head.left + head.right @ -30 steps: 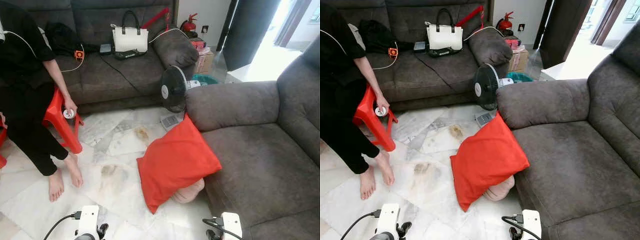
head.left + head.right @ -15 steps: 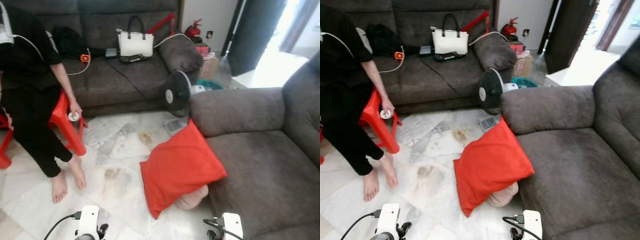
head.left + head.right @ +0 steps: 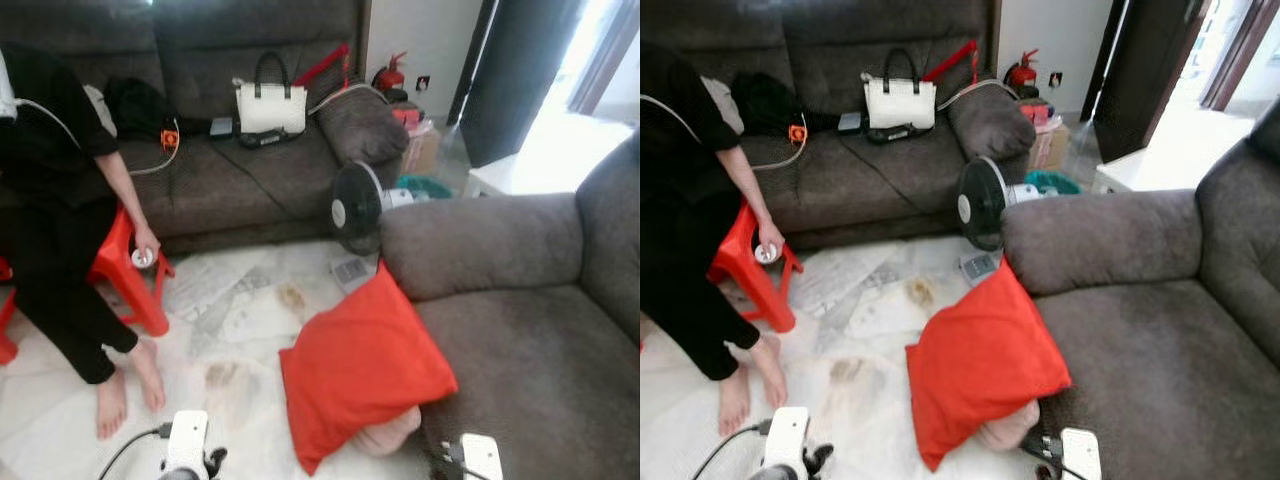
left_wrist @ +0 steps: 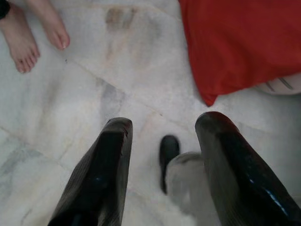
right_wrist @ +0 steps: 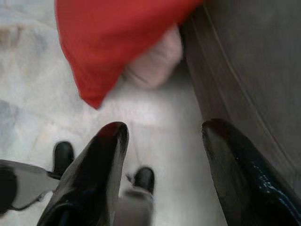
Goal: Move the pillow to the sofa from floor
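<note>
Daylight pours in from the doorway (image 3: pixel 590 70) at the far right and burns out to white there, while the sofa back (image 3: pixel 180 40) sits dim. Both head views are softly blurred. The wrist views are evenly lit, with each gripper's fingers (image 4: pixel 101 174) out of focus and glossy with highlights.

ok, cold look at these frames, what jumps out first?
The red pillow, lying on the marble floor and leaning against the front of the grey sofa, with a pinkish cushion tucked under it. Next, the barefoot person in black by a red stool on the robot's left. Both grippers, left and right, hang open above the floor near the pillow.
</note>
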